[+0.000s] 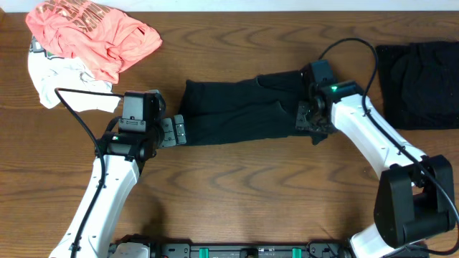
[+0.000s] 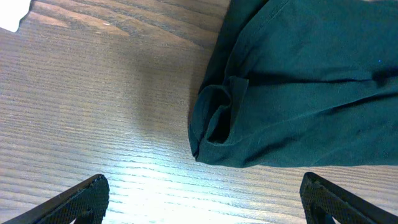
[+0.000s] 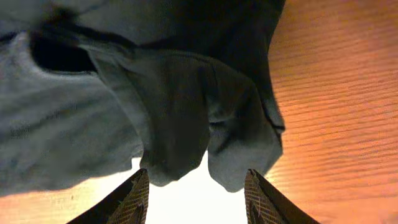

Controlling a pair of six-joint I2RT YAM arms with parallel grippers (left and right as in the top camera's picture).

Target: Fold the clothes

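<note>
Jaws of the left end effector (image 1: 176,131) stood wide and held nothing, poised just beside the left end of the plain matte black shirt-sized garment (image 1: 240,111), which lay flat in the middle of the brown wood-grain table (image 1: 251,193) with its long axis running left to right. The right end effector (image 1: 308,118) sat over the opposite, right end of that same garment, so each arm was nearest to its own end and the cloth stretched between the two. The left wrist view showed what the overhead view did not: a small rolled, cuff-like fold at the near left corner, lying ahead of the fingers and apart from them. The right wrist view showed bunched lobes of black cloth reaching down between fingers set partway apart; whether they actually pinched the cloth could not be told, and from overhead the arm hid that spot. Farther off, a neat pile of folded black garments (image 1: 419,82) lay at the right edge, and a crumpled coral-pink printed shirt (image 1: 93,32) rested partly on a white garment (image 1: 61,79) at the far left corner.
</note>
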